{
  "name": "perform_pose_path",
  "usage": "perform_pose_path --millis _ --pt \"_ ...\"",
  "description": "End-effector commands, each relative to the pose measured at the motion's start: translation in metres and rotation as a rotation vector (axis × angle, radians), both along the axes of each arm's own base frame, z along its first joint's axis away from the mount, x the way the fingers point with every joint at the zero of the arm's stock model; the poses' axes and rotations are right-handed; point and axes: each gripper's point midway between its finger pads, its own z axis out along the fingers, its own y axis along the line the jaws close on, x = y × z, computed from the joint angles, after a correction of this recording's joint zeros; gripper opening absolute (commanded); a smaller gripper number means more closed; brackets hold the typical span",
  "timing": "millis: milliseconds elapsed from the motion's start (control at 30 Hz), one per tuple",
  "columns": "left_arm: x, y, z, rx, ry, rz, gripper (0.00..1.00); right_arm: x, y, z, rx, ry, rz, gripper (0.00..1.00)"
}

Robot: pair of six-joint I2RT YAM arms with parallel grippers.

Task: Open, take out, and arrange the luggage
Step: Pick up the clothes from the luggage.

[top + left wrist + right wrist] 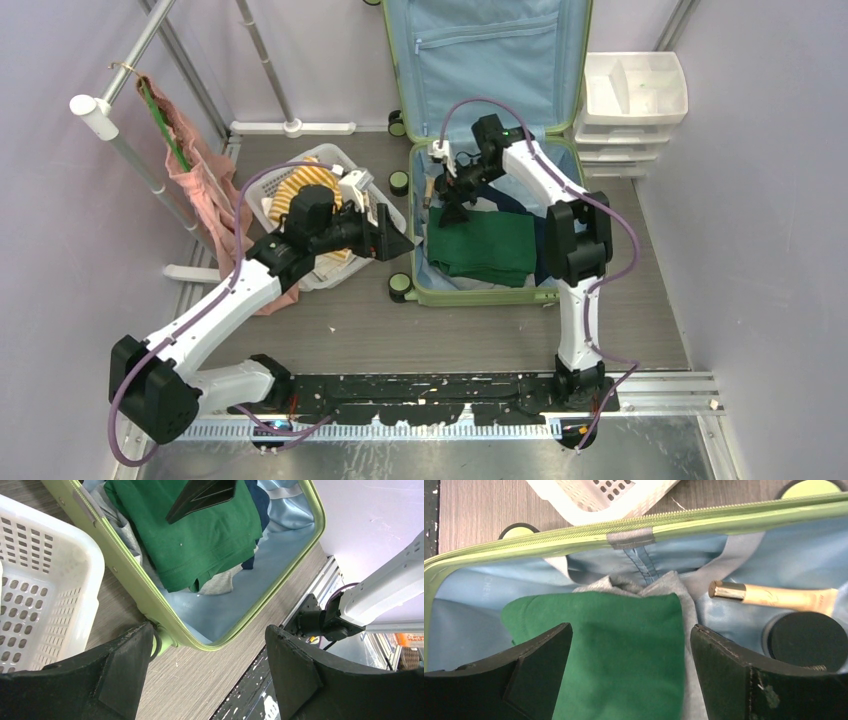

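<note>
1. The large light-green hard-shell suitcase (500, 90) lies open on the wood-grain floor at the far middle. Its lid stands up against the back wall and shows pale blue lining with a zip pocket.
2. In the lower half, a folded dark green garment (490, 250) lies on top of a grey garment (669, 582), with a navy garment (257, 500) beside them.
3. A gold tube (774, 596) and a round black cap (806, 640) lie on the lining next to the clothes.
4. The right gripper (631, 627) hangs over the green garment with its jaws spread wide, gripping nothing.
5. The left gripper (209, 627) is also spread and empty, above the suitcase's near left corner, between it and the white mesh plastic basket (330, 155).
6. The basket holds a yellow striped item (300, 190).
7. A white plastic drawer unit (635, 100) stands just right of the lid.
8. A pink cloth (205, 170) hangs from a rack at far left.
</note>
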Motion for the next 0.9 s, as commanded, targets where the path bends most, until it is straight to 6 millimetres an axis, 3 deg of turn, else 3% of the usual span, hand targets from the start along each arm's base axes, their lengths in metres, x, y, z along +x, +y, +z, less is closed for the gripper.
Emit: perform_pose_path --millis 0,267,400,600,867 --pt "0.002 0.004 0.018 -0.025 -0.079 0.006 0.82 0.015 0.009 0.005 0.002 -0.044 0.009 0.93" --pt "-0.003 0.009 0.014 -0.011 -0.089 0.008 0.83 0.012 0.015 -0.027 -0.029 0.045 0.031 0.89" --pt "-0.005 0.008 0.010 -0.015 -0.079 0.000 0.82 -0.005 0.022 -0.034 -0.020 0.103 0.078 0.78" --pt "-0.008 0.009 0.007 -0.021 -0.078 0.002 0.82 -0.013 0.020 -0.015 0.007 0.078 0.093 0.40" --pt "-0.005 0.006 0.006 -0.041 -0.085 0.001 0.82 -0.010 0.012 0.031 0.042 -0.102 0.012 0.25"
